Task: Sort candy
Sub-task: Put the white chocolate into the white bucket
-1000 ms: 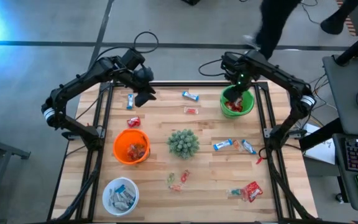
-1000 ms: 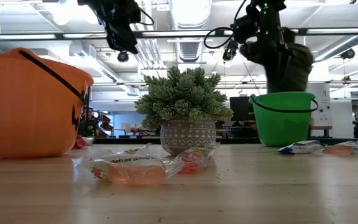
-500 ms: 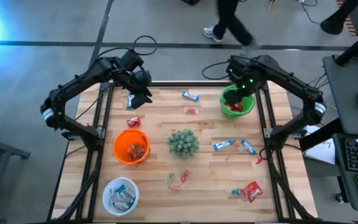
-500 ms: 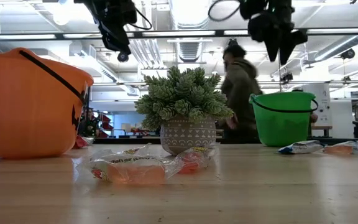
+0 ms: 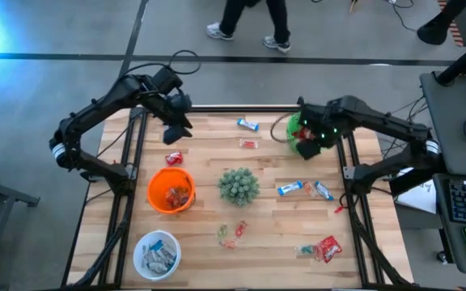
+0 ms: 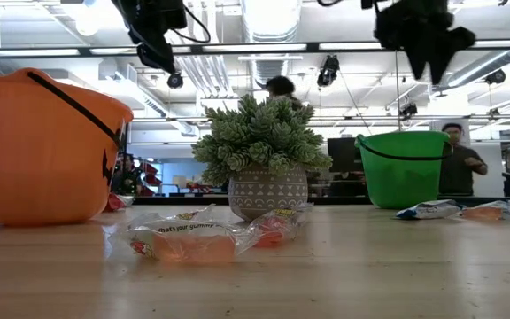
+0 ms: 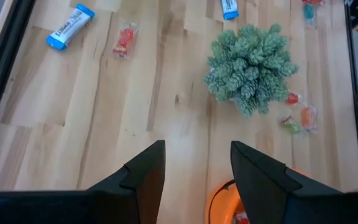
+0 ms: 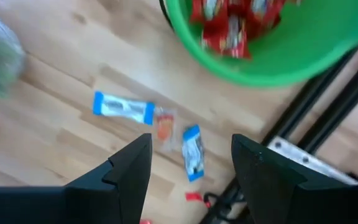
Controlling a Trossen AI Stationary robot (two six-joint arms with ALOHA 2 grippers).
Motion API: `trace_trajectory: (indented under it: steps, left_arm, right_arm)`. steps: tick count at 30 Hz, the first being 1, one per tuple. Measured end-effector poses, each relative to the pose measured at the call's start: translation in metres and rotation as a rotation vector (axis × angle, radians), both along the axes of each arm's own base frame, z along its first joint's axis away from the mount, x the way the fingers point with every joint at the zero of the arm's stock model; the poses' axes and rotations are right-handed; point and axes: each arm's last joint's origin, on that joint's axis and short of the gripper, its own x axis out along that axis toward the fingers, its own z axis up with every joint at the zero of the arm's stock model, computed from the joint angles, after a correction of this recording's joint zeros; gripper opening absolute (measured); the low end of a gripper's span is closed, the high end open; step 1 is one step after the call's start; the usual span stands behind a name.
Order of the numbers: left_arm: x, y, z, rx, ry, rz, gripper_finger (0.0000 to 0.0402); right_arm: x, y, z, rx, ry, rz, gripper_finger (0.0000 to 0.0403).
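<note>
Wrapped candy lies scattered on the wooden table: a blue bar [image 5: 247,124], a red piece [image 5: 249,144], two blue bars [image 5: 290,188] [image 5: 322,191], red packets [image 5: 328,248] and small pieces [image 5: 231,233]. My left gripper [image 5: 177,127] [image 7: 196,168] hovers open above the table's far-left part, beside a red piece [image 5: 173,158]. My right gripper [image 5: 311,137] [image 8: 188,168] hangs open over the green bucket [image 5: 295,132] [image 8: 272,50], which holds red packets [image 8: 232,18]. Neither gripper touches anything.
An orange bucket [image 5: 171,191] with candy and a white bowl [image 5: 157,254] of blue bars stand on the left side. A spiky green plant in a pot [image 5: 239,186] [image 6: 259,151] stands mid-table. People move in the room beyond the far edge.
My right arm has swung out toward the table's right, and its gripper has drifted from the green bucket's far rim toward the near side, staying high. My left gripper has shifted slightly toward the table's left. A person has walked past behind the table.
</note>
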Motion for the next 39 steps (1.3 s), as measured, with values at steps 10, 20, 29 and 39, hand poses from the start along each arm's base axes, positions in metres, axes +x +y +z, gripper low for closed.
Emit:
trace_trajectory:
  steps: [10,20,29,39]
  left_arm:
    - [-0.01,-0.007,0.008,0.014,-0.019,0.0,0.0164]
    - [-0.013,-0.01,0.009,0.004,-0.005,0.0,0.0164]
    - [-0.013,-0.01,0.009,0.001,-0.001,0.0,0.0164]
    - [-0.015,-0.011,0.008,-0.015,0.021,0.0,0.0164]
  right_arm:
    - [-0.02,0.034,-0.042,0.102,0.123,-0.025,0.021]
    - [-0.032,0.058,-0.074,0.131,0.16,-0.035,0.021]
    - [-0.033,0.073,-0.102,0.13,0.152,-0.049,0.021]
    - [-0.04,0.082,-0.139,0.213,0.19,-0.075,0.021]
